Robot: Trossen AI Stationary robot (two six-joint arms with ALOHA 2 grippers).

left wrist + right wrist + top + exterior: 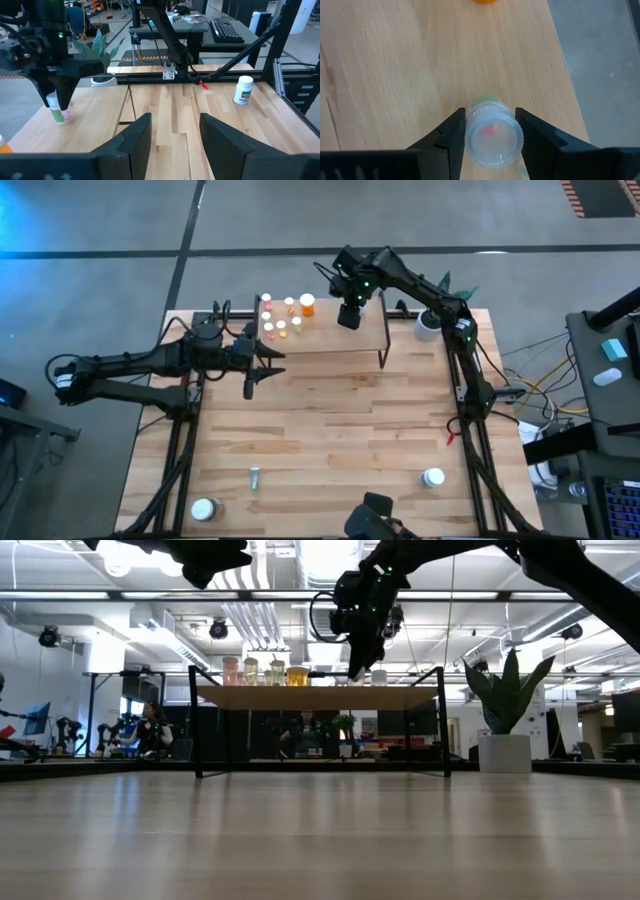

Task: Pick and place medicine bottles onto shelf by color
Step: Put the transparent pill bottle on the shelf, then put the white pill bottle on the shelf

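My right gripper hangs over the right half of the shelf, shut on a small green medicine bottle with a pale cap. The bottle's base is at the shelf top; whether it touches the shelf, I cannot tell. Several orange, yellow and pink bottles stand on their bases on the shelf's left half. My left gripper waits open at the shelf's left front corner, with nothing between its fingers. My right gripper pinches the bottle's round cap between its two fingers, one on each side. The fingers come steeply from above, slanting down. The green body hangs below the cap, roughly upright.
On the table's near part lie a white-capped bottle, a small vial and a white bottle. A white pot with a plant stands beside the shelf's right end. An orange bottle is some way to the left of the held one.
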